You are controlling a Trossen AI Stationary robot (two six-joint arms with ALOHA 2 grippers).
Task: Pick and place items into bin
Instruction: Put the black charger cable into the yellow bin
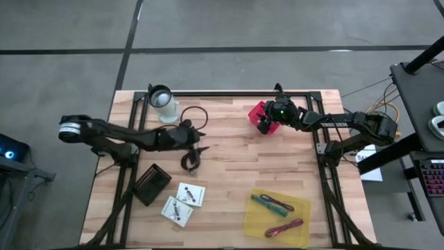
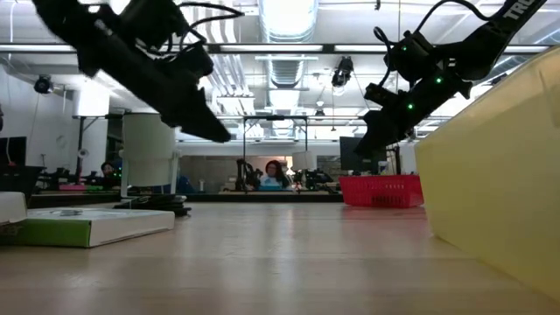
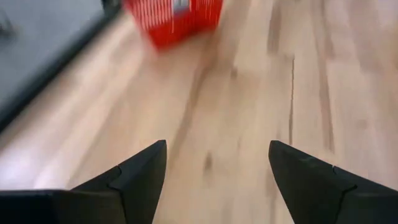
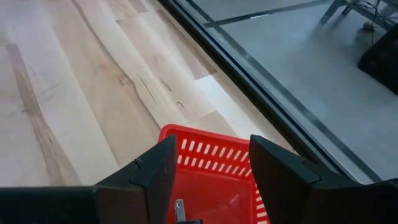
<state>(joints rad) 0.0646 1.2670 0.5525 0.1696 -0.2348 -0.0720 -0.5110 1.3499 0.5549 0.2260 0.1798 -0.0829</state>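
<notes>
It is a robotics lab: ceiling ducts (image 2: pixel 289 66), benches with equipment, a seated person (image 2: pixel 273 173), a grey concrete floor (image 1: pixel 222 28).

Bin (image 1: pixel 258 113) at table (image 1: pixel 229 153) far edge; cards (image 1: pixel 183 201) near-left; sticks (image 1: pixel 277 214) on sheet (image 1: pixel 300 203) near-right.

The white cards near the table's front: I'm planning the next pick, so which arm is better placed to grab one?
Probably left. The left gripper hangs open and empty, close to the white cards on its side. The right gripper is over the red bin at the far edge.
</notes>
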